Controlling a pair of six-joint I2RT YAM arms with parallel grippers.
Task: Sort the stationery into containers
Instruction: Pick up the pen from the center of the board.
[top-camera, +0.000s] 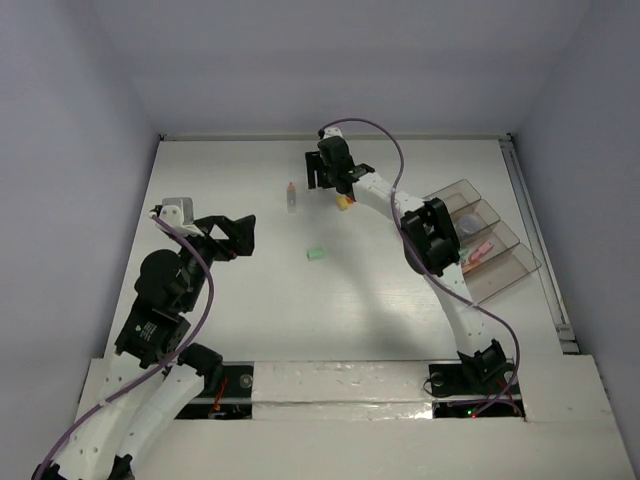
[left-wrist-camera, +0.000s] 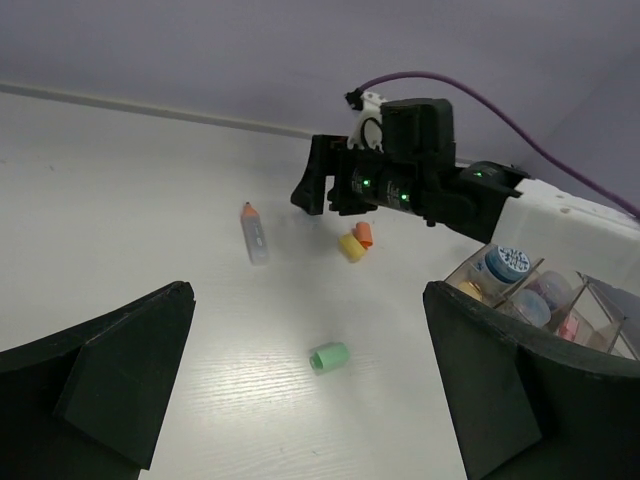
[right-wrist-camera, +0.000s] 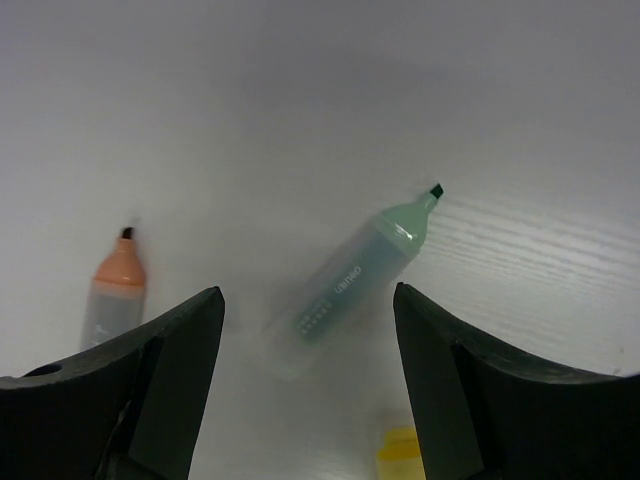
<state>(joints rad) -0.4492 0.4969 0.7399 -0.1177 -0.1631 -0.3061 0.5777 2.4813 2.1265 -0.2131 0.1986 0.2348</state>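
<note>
white wood-grain table (top-camera: 250, 320), one green pen cap, pale lilac walls (top-camera: 70, 150)

The left arm (top-camera: 160, 300) folds back near its base, and the left gripper (top-camera: 243, 237) points to the right with its jaws spread wide, nothing between them. The right arm (top-camera: 445, 280) stretches far forward and leftward with a bent elbow; the right gripper (top-camera: 318, 181) tilts downward, jaws parted, holding nothing.

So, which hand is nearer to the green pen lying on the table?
Right. The right hand hangs over the green pen, which lies between its open fingers. The left hand is far off, over the left side of the table, open and empty.
</note>
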